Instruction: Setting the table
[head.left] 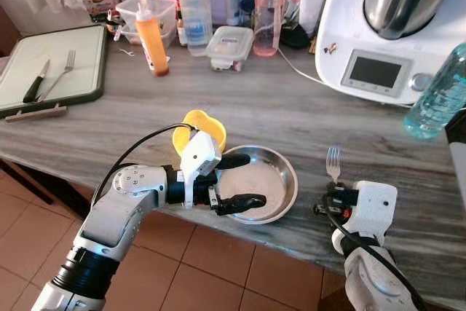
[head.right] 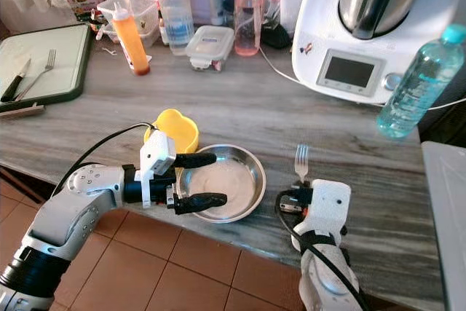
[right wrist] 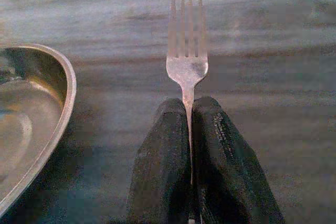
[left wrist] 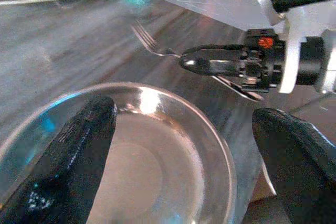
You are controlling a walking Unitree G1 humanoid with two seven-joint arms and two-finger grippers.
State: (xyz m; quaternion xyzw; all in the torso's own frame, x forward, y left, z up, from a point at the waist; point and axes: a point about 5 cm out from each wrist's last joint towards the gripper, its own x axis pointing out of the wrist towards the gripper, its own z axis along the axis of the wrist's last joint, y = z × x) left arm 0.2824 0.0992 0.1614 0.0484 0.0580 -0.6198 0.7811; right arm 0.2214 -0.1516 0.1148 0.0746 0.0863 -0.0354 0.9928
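Pinching the fork [right wrist: 187, 61] by its slim handle, the right gripper [right wrist: 190, 145] is holding its two fingers closed tight on the metal near the front edge of the bench [head.left: 291, 111], tines pointing toward the back; the fork is looking light, stiff and slick, so a hold high on the handle, as here, is probably letting it twist unless the pads are squeezing flat on it. Beside it, toward the left, the steel plate [head.left: 280, 172] is sitting at the front edge; the left gripper [head.left: 240, 180] is reaching over it with fingers spread wide, one above the rim's far side and one at the near side, gripping nothing; the plate is seeming thin, rigid and slippery, best taken by its raised rim. A yellow cup [head.left: 196, 127] is standing just behind the left gripper. The bench is a grey-veined stone top, smooth and hard; toward the back are crowding an orange squeeze bottle [head.left: 153, 38], a lidded container [head.left: 229, 45], a white cooking machine [head.left: 393, 27] and a blue water bottle [head.left: 437, 96]; a tray [head.left: 91, 60] at the back left corner is carrying another fork [head.left: 62, 71] and a knife [head.left: 35, 81]; terracotta floor tiles [head.left: 211, 267] are lying below.
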